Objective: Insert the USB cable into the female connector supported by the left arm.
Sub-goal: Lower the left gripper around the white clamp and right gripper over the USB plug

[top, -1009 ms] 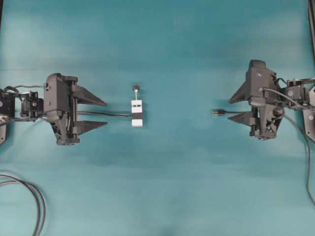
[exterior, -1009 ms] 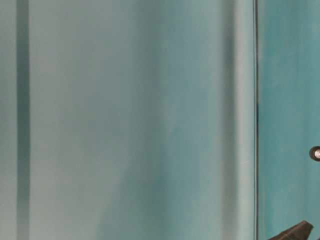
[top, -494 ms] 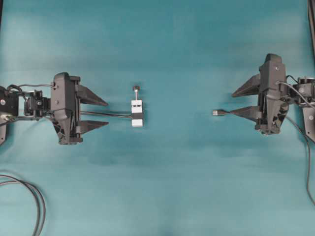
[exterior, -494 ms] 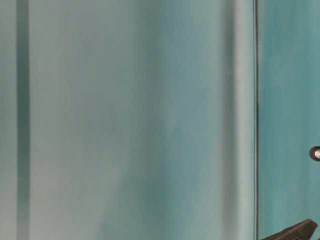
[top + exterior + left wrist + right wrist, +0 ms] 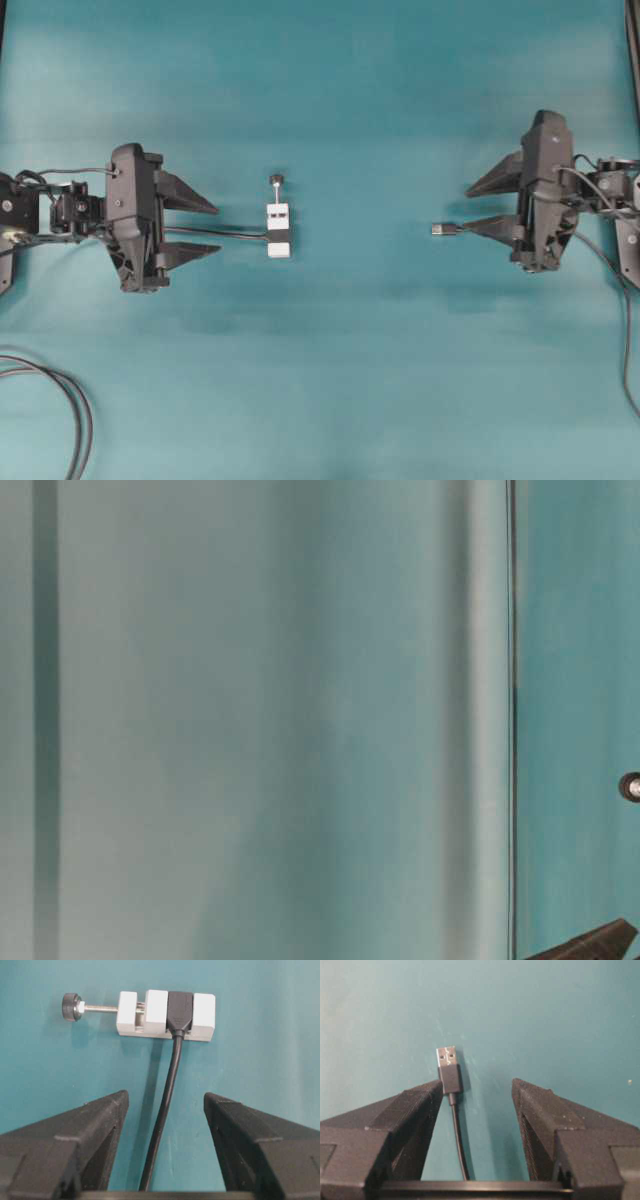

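So I'm parked over the teal mat (image 5: pixel 330 380) and using the little white vise (image 5: pixel 279 230) near the middle as my reference. It's got a black-knobbed screw (image 5: pixel 72 1006) sticking out one end, and the female connector (image 5: pixel 180 1012) is clamped in its jaws, with a thick black cable (image 5: pixel 165 1110) running from it back toward the left arm (image 5: pixel 60 212). The left gripper (image 5: pixel 200 228) sits to the left of the vise, well short of it, fingers spread wide with that cable passing between them, touching neither as far as I can see. Nothing is grabbed on that side. The USB cable (image 5: pixel 455 1125) lies flat on the mat well to the right of the vise, its silver plug (image 5: pixel 439 229) pointing back at the vise. The right gripper (image 5: pixel 485 207) is also spread wide, straddling the cable: from the wrist cam the plug's dark collar is right by one fingertip (image 5: pixel 427 1095), but I can't tell if it's actually touching. Some grey cables (image 5: pixel 60 400) loop off the mat's lower left corner, far from the vise.
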Robot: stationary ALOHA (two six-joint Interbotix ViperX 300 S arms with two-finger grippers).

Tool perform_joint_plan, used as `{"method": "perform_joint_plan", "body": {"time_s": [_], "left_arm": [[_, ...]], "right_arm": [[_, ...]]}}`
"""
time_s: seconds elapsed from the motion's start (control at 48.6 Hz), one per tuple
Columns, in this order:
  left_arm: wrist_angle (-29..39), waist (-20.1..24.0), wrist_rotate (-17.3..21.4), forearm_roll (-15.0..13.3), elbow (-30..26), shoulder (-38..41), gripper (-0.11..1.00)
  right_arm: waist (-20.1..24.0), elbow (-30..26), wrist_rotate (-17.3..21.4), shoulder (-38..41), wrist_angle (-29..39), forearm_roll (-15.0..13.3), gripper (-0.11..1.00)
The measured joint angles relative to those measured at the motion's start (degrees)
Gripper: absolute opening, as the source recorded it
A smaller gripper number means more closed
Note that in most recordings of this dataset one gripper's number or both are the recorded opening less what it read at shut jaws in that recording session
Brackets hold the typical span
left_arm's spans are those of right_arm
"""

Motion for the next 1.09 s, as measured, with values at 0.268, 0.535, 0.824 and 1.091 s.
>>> {"method": "perform_joint_plan", "body": {"time_s": [0.268, 0.535, 0.824, 1.091], "left_arm": [[0.0, 0.1, -0.1, 0.0, -0.1, -0.1, 0.7], [0.0, 0.1, -0.1, 0.0, -0.2, 0.0, 0.7], [0.0, 0.6, -0.1, 0.0, -0.2, -0.1, 0.7], [0.0, 0.7, 0.0, 0.0, -0.4, 0.0, 0.7]], "right_arm": [[0.0, -2.8, 0.0, 5.8, -1.1, 0.0, 0.6], [1.7, -3.0, 2.1, 5.8, -1.1, 0.0, 0.6], [2.2, -2.6, 2.4, 5.8, -1.1, 0.0, 0.6], [2.2, -1.2, 2.4, 6.2, -1.1, 0.0, 0.55]]}}
